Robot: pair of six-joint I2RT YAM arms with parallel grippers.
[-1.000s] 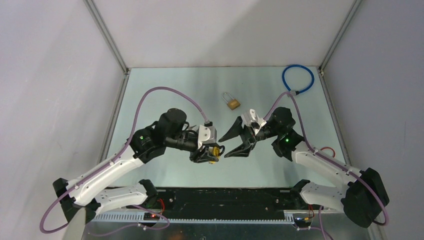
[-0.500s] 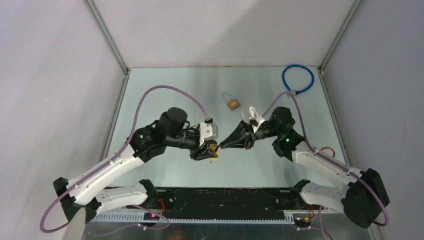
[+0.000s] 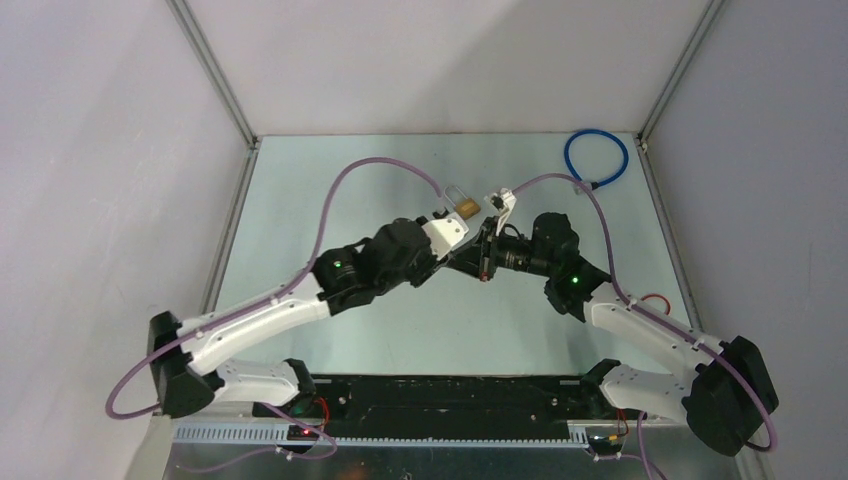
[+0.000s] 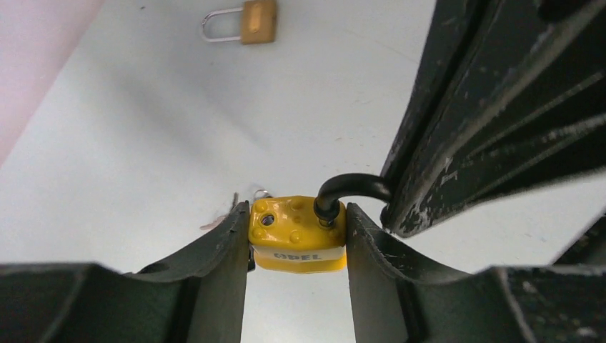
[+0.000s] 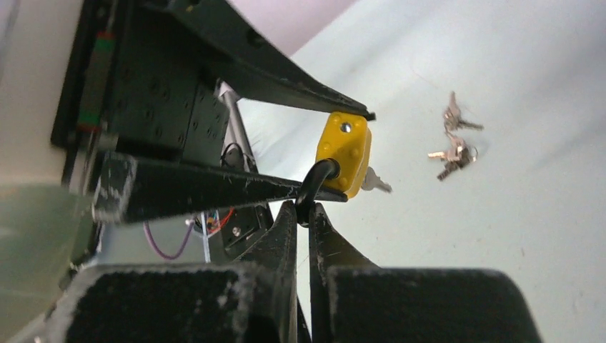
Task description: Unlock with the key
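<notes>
Two padlocks in view; yellow padlock [image 5: 344, 151] is held off the bench [image 4: 128, 143], about mid-bench, between the two arms; brass padlock [image 4: 246, 21] lies flat further back, well apart, shackle closed.
Left jaws stand partly apart, clamping the yellow padlock's body by its two sides; shackle end faces the left wrist camera, lettering on the near face.
Black shackle [image 4: 351, 184] curves out of one corner toward the right arm; a small round hole shows at the other corner; cannot tell if it is the shackle's socket.
Right jaws narrow, nearly together, pinching the shackle at their tips.
Silver key [image 5: 376, 183] shows at the padlock's end opposite the shackle; cannot tell how far in.
Spare keys [image 5: 451, 146] lie on the bench beyond, apart; blue cable [image 3: 596, 158] looped at back right corner.
</notes>
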